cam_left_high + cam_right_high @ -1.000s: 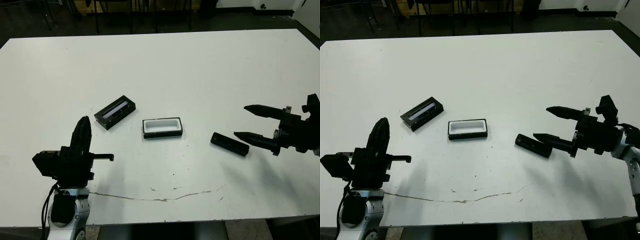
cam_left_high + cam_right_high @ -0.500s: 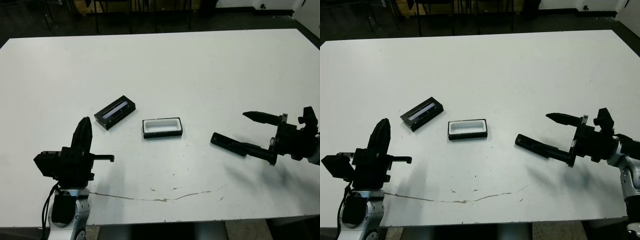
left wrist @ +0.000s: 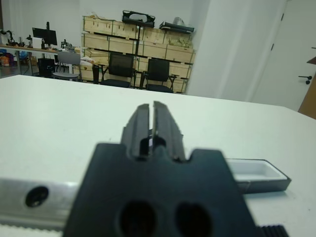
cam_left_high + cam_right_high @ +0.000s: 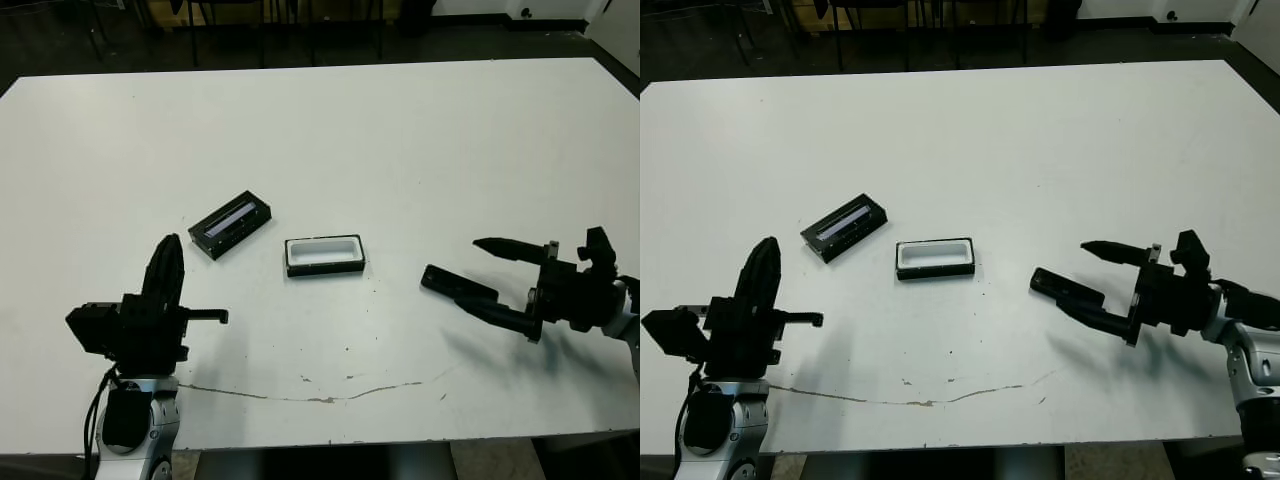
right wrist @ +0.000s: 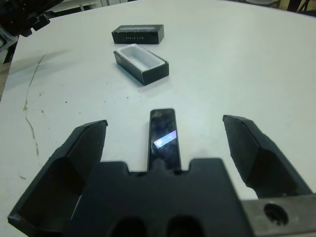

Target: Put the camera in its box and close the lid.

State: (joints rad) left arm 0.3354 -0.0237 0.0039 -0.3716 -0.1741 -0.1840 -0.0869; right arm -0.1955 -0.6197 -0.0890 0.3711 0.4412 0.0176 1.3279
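The camera (image 4: 458,285), a slim black bar, lies flat on the table right of centre. My right gripper (image 4: 474,273) is open and low over the table, one finger on each side of the camera's near end (image 5: 163,136), not closed on it. The box (image 4: 324,268), a black tray with white lining, stands open at the centre, a little left of the camera. The lid (image 4: 231,223), with its pale strip up, lies further left and apart from the box. My left gripper (image 4: 170,246) is shut and holds nothing, near the front left edge.
A thin dark crack (image 4: 320,397) runs across the table near its front edge. Beyond the table's far edge are chairs (image 3: 121,69) and shelves of boxes (image 3: 138,37). The box's end (image 3: 256,173) shows past my left gripper's body.
My right gripper has dropped towards the table and slid left, so its open fingers now flank the camera's end. The left arm, box and lid have not moved.
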